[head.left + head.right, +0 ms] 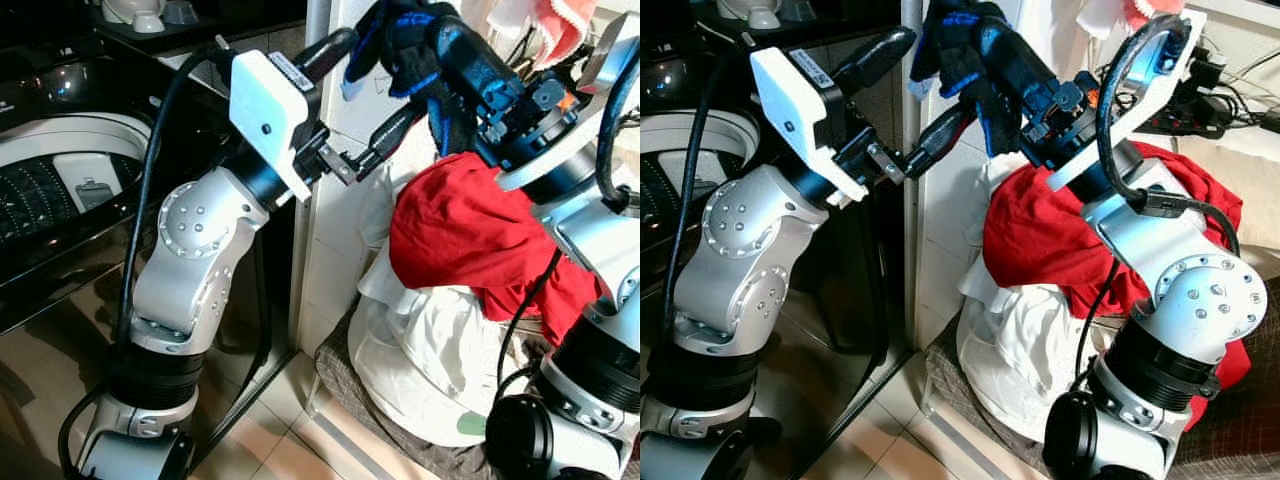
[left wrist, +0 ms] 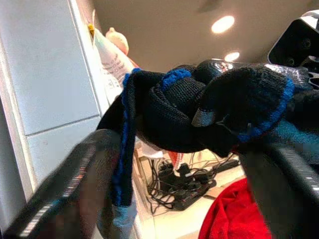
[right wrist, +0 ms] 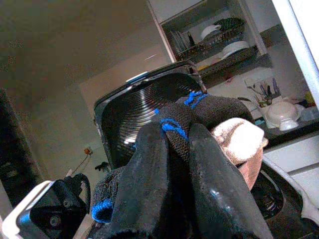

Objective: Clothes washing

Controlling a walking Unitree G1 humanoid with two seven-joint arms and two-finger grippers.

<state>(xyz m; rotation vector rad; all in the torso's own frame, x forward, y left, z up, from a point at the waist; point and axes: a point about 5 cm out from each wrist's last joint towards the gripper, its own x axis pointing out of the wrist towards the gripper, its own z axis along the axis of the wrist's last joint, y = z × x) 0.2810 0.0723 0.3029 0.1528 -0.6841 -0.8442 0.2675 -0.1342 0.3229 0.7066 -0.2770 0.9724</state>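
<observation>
Raised in front of me, my right gripper (image 1: pixel 975 50) has its two black fingers pressed together on a black and blue knitted garment (image 1: pixel 415 45), pinching a fold of it, as my right wrist view shows. My left gripper (image 1: pixel 375 85) reaches up from the other side with its fingers spread wide, one above and one below the garment's hanging end (image 2: pixel 124 164); it holds nothing. Below the garment, a red cloth (image 1: pixel 465 235) lies on top of a white bundle of laundry (image 1: pixel 425 350), piled beside a white wall panel (image 1: pixel 335 210). To my left stands the washing machine (image 1: pixel 60 170), dark and glossy, its lid (image 3: pixel 144 112) raised and the drum (image 1: pixel 35 195) open.
</observation>
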